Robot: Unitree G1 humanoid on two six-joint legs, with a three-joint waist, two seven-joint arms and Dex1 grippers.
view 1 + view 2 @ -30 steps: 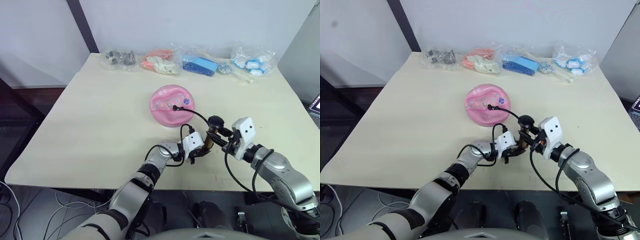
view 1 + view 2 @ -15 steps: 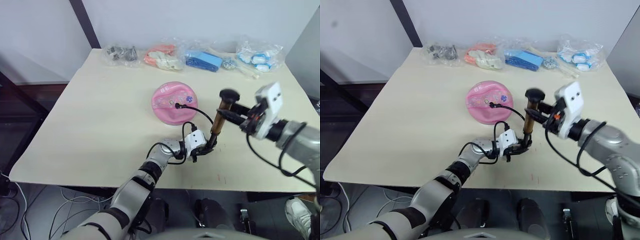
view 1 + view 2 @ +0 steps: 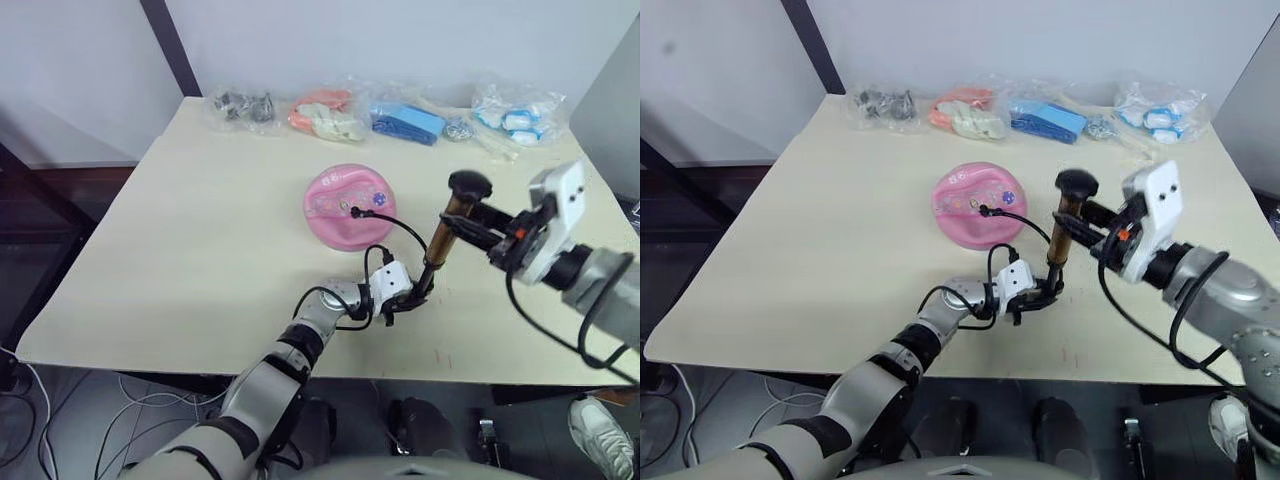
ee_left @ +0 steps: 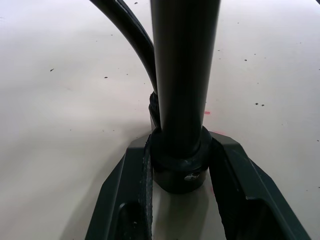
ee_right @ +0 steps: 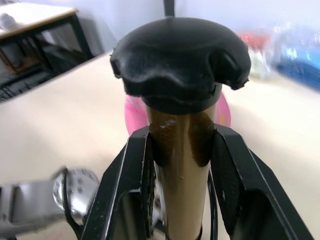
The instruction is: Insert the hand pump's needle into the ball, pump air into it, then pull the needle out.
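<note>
The pink ball [image 3: 341,203] lies mid-table, and it looks flattened. A small black fitting [image 3: 355,212] sits on its top; the needle itself is hidden. From there the black hose [image 3: 400,228] curves to the hand pump [image 3: 441,242], which stands nearly upright on the table. My left gripper [image 3: 416,296] is shut on the pump's black base cap [image 4: 178,169], one finger [image 4: 231,176] on each side. My right gripper [image 3: 1081,215] is shut on the gold tube [image 5: 183,150] just under the black knob [image 5: 180,59], held high above the base.
Along the table's far edge lie a clear bag of metal parts [image 3: 240,106], a bag of orange-pink items [image 3: 322,115], a blue bag [image 3: 405,123] and a white-and-blue bag [image 3: 514,114]. The cream tabletop [image 3: 180,250] ends close in front of the pump.
My right gripper has lifted the knob straight up, so the pump is now drawn out tall. The left gripper and ball have stayed put.
</note>
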